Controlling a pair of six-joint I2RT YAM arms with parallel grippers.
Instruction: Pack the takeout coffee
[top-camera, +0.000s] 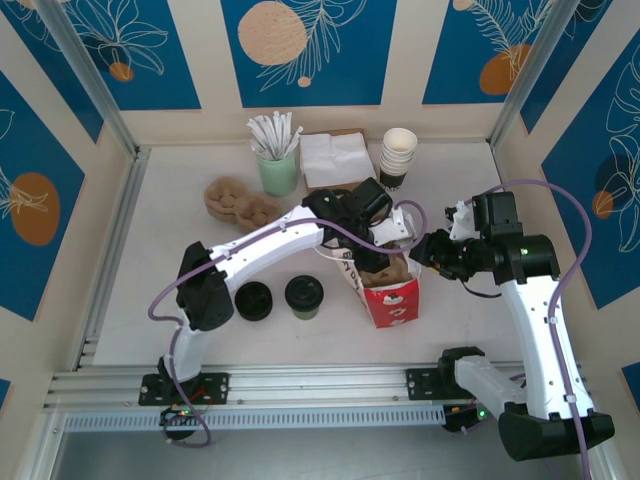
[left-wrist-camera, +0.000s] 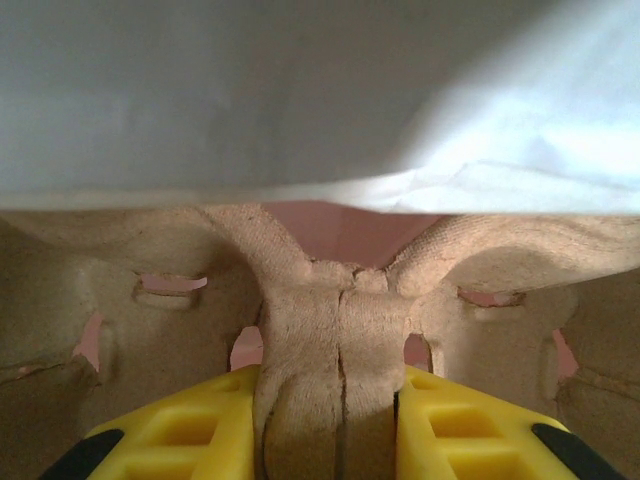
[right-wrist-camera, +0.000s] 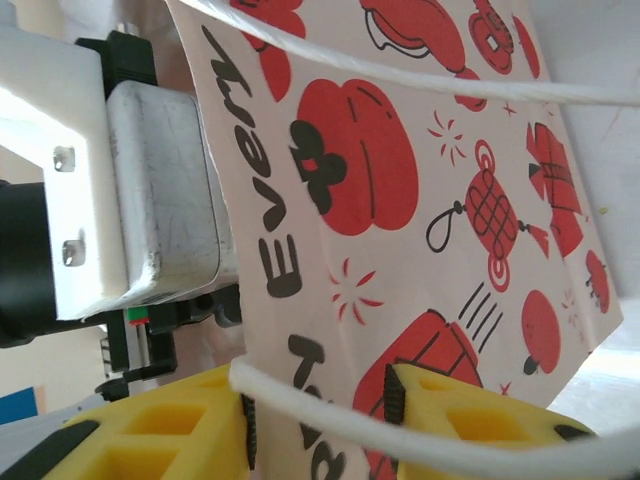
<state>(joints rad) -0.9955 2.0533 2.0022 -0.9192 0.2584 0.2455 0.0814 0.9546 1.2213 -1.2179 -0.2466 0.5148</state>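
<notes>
The takeout coffee (top-camera: 303, 297), a small cup with a black lid and a greenish side, stands on the table left of the red and white paper bag (top-camera: 393, 301). My left arm reaches down into the bag's mouth. In the left wrist view my left gripper (left-wrist-camera: 325, 425) is shut on the middle ridge of a brown pulp cup carrier (left-wrist-camera: 330, 310), under the bag's white inner wall (left-wrist-camera: 300, 90). My right gripper (top-camera: 428, 250) is at the bag's right rim. Its yellow fingers (right-wrist-camera: 470, 425) stand apart on either side of the printed bag wall (right-wrist-camera: 400, 200), with the white rope handle (right-wrist-camera: 330, 415) lying across them.
A low stack of black lids (top-camera: 253, 300) sits beside the coffee. At the back are more pulp carriers (top-camera: 236, 200), a green cup of stirrers (top-camera: 277, 165), napkins (top-camera: 335, 158) and stacked white cups (top-camera: 398, 155). A metal rail (top-camera: 300, 380) runs along the near edge.
</notes>
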